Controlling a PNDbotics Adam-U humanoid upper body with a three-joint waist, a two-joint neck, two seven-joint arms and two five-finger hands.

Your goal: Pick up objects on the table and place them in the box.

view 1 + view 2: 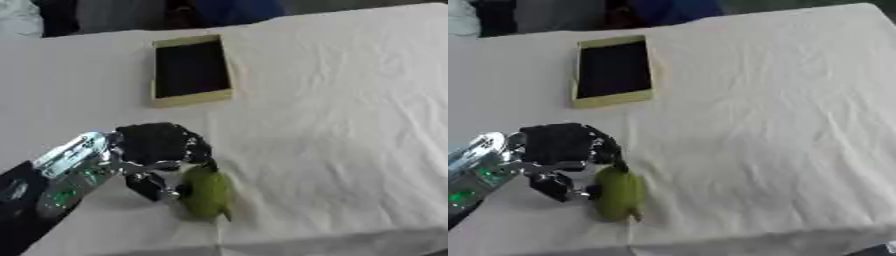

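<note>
- your left hand (157, 150) has its fingers curled around the green fruit (206, 191) on the worktop (332, 130).
- lift straight up, then carry it to the box (191, 70).

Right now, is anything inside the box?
The box looks dark inside, and nothing shows in it. The green object lies on the white tablecloth, with the left hand at it; whether its fingers grip it cannot be told.
</note>
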